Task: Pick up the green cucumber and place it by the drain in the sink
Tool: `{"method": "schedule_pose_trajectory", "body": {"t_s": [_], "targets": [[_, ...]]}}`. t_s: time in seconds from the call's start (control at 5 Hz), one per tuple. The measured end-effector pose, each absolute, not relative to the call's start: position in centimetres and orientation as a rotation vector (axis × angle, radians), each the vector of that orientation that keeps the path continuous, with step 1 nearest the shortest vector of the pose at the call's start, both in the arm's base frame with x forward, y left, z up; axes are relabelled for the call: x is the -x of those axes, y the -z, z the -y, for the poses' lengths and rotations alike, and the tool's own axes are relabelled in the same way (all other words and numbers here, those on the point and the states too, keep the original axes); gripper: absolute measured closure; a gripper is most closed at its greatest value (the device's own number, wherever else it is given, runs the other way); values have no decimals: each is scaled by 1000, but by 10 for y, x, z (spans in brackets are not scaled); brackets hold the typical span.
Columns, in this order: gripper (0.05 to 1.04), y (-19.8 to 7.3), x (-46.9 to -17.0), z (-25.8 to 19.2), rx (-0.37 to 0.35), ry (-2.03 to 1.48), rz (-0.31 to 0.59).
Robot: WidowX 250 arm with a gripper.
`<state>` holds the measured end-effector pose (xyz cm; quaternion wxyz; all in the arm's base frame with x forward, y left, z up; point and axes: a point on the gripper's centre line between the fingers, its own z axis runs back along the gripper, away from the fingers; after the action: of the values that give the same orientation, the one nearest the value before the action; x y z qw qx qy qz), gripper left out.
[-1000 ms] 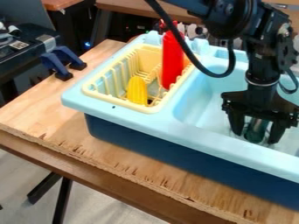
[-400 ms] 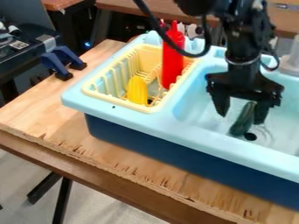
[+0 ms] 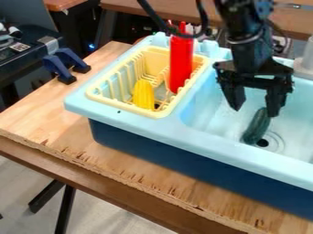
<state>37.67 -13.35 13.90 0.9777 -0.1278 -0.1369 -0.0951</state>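
Cucumber [image 3: 255, 128] lies in the sink [image 3: 294, 119] beside the drain [image 3: 262, 143], beneath the claw [image 3: 255, 109], its upper end at 1 of 2 spread fingers, contact unclear. Across the divider, a rack [image 3: 120, 105] holds corn [image 3: 143, 95] and a red bottle [image 3: 181, 64].

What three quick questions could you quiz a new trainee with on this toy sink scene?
1. Multiple choice: what shares the pale yellow rack with the red bottle?
A) a yellow corn cob
B) a blue clamp
C) a purple eggplant
2. True or false: the gripper is over the basin with its jaws apart.
3. Fill in the blank: the lower end of the dark green vegetable lies beside the sink's round ____.

Key: 1. A; 2. true; 3. drain
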Motion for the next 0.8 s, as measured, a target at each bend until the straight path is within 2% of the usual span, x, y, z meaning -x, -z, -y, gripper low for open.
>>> {"method": "schedule_pose_trajectory", "body": {"t_s": [0.2, 0.8], "targets": [[94, -155, -374, 130, 172, 251, 198], [94, -149, -370, 133, 162, 261, 167]]}}
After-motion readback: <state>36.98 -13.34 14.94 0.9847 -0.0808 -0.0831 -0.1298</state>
